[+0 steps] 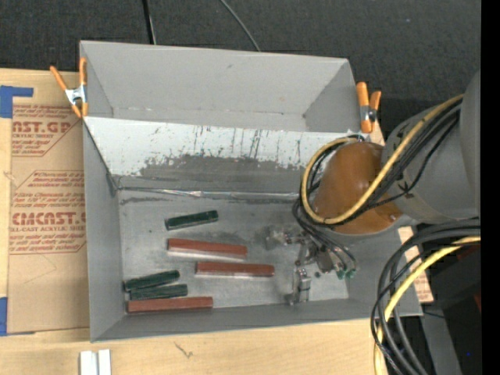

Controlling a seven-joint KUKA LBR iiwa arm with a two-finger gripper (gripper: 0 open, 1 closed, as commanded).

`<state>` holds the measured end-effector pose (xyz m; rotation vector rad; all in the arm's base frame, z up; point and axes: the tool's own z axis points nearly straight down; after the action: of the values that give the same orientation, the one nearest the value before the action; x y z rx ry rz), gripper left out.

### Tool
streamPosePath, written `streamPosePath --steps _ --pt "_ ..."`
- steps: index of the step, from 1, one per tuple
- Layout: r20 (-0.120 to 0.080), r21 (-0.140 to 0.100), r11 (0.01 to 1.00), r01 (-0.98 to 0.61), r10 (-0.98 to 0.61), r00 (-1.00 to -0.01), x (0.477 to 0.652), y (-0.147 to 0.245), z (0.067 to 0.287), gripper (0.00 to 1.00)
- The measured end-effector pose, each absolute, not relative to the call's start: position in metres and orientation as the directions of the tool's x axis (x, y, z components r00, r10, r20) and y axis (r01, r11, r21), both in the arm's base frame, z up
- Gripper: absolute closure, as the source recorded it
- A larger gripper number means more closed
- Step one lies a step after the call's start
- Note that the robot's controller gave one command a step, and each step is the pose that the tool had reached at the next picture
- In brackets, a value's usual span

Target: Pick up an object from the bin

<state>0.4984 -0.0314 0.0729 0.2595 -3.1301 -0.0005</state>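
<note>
I have the gripper [297, 289] down low over the floor of the grey metal bin [101, 233]. It sits close to the bin's right wall and not far from its near wall (near meaning the bottom of the camera view). The arm's orange wrist cover [351, 186] hangs over that same right side, which fits an arm reaching in from there. I cannot tell how wide the claw stands, because the metalwork at its tip is a tangle from this angle. I see nothing gripped in it.

The closest candidate is a slim red-brown flat stick [234, 269] lying along the middle of the floor. Its right end is just beside the gripper and, as far as I can judge, not touching it. A second red-brown flat stick [206, 248] lies just beyond it toward the far wall, and a lone dark green stick [191, 219] lies farther back still. Toward the near left corner a pair of dark green sticks [156, 285] rest side by side. A third red-brown stick [169, 305] lies along the near wall.

All of them lie flat and roughly parallel to the near wall, so a grasp would need to close across a stick's narrow width. I judge that nothing has been lifted yet. The gripper stands past the nearest stick's end rather than over its middle, so I would shift it toward the left wall first. A stick this thin could skid on bare metal.
</note>
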Motion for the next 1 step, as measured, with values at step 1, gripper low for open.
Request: streamPosePath --steps 1 --pt "0.001 0.0 0.986 -0.165 -0.165 -0.986 0.4984 -0.0314 0.0729 0.0"
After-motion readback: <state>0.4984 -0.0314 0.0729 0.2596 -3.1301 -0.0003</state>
